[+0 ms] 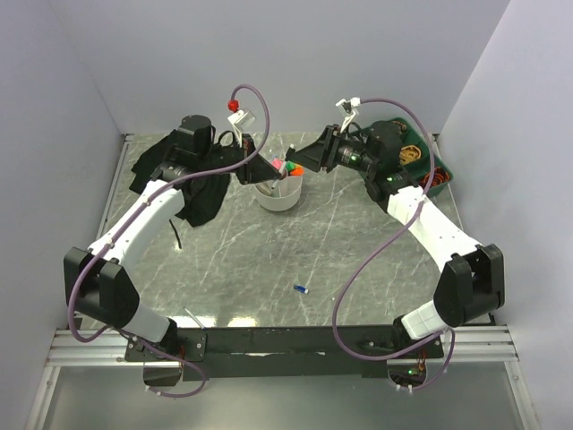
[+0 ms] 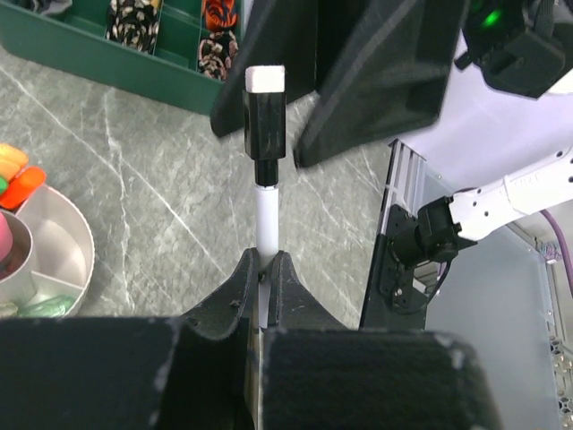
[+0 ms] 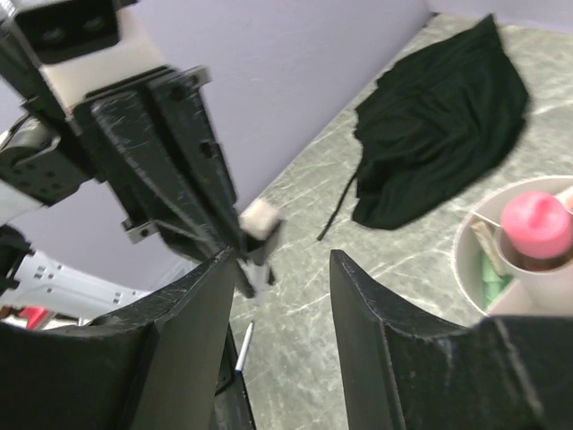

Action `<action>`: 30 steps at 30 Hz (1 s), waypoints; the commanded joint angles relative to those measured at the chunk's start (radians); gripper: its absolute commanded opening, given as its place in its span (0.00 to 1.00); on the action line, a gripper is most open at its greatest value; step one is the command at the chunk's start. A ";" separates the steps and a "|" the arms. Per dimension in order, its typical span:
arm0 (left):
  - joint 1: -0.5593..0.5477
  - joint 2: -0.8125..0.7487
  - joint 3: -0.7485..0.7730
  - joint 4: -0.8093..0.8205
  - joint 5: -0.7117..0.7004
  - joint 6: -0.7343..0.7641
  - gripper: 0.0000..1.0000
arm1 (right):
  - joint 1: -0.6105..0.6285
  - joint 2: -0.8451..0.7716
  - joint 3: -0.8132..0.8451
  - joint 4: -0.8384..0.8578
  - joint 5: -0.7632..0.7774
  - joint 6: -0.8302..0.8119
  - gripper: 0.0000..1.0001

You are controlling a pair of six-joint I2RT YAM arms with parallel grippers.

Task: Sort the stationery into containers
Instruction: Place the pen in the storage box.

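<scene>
Grasping a white pen [image 2: 265, 215] by its barrel in the clenched left claw [image 2: 266, 269], up in the air beside the divided white bowl [image 1: 279, 201]. Flanking its black cap [image 2: 267, 125] with the released right claw [image 3: 282, 260], jaws apart on either side.

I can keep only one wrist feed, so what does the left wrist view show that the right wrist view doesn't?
Only the left wrist view shows the green compartment tray. Only the right wrist view shows the black fabric bag and a loose pen lying on the table. Both show the black-capped white pen clamped in the left gripper, the white divided bowl with the pink-capped bottle, and the right gripper, its jaws apart near the pen's cap end.
</scene>
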 commanded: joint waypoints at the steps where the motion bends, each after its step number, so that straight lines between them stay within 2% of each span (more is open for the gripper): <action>1: 0.000 0.007 0.041 0.084 0.013 -0.045 0.01 | 0.041 -0.010 0.029 0.085 -0.047 -0.006 0.53; 11: 0.013 0.019 0.055 0.139 0.020 -0.111 0.01 | 0.076 -0.014 0.026 0.074 -0.010 -0.029 0.43; 18: 0.014 0.016 0.058 0.139 0.025 -0.115 0.01 | 0.075 0.004 0.037 0.053 0.045 -0.042 0.41; 30: 0.016 0.015 0.043 0.141 0.034 -0.124 0.01 | 0.080 0.038 0.049 0.108 0.074 -0.017 0.41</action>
